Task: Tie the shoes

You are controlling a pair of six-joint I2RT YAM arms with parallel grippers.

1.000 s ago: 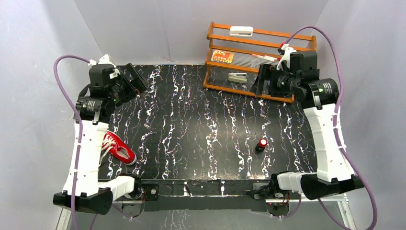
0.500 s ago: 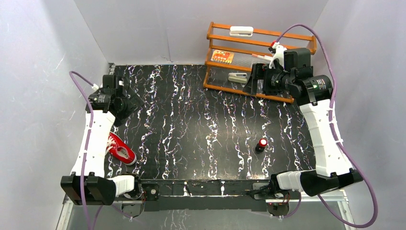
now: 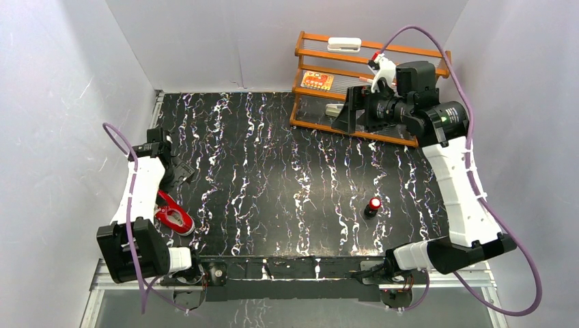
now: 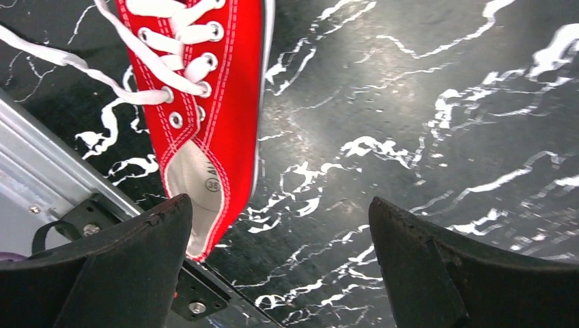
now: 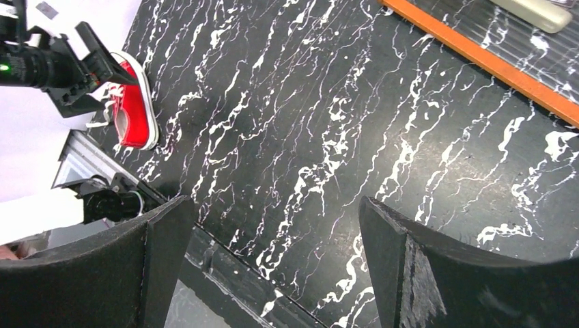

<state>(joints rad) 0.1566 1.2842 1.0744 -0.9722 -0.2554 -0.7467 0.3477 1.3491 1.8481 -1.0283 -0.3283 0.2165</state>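
The red canvas sneaker (image 3: 175, 218) with white sole lies at the near-left corner of the black marbled table, partly under my left arm. In the left wrist view the shoe (image 4: 212, 102) fills the upper left, heel opening towards the camera. Its white laces (image 4: 41, 51) are loose and trail off to the left. My left gripper (image 3: 180, 171) is open and empty just beyond the shoe; its jaws (image 4: 280, 203) stand wide apart over bare table beside the heel. My right gripper (image 3: 345, 109) is open and empty, high at the far right; in its own view (image 5: 274, 205) the shoe (image 5: 133, 109) is far off.
An orange wooden rack (image 3: 372, 89) with small items stands at the back right, just behind my right gripper. A small red-and-black cylinder (image 3: 373, 206) stands at the near right. A metal rail (image 4: 41, 171) runs along the table edge next to the shoe's heel. The grey side wall is close on the left.
My left arm has dropped and pulled in towards the near left, bringing its gripper down beside the shoe. My right gripper has shifted left along the front of the rack.
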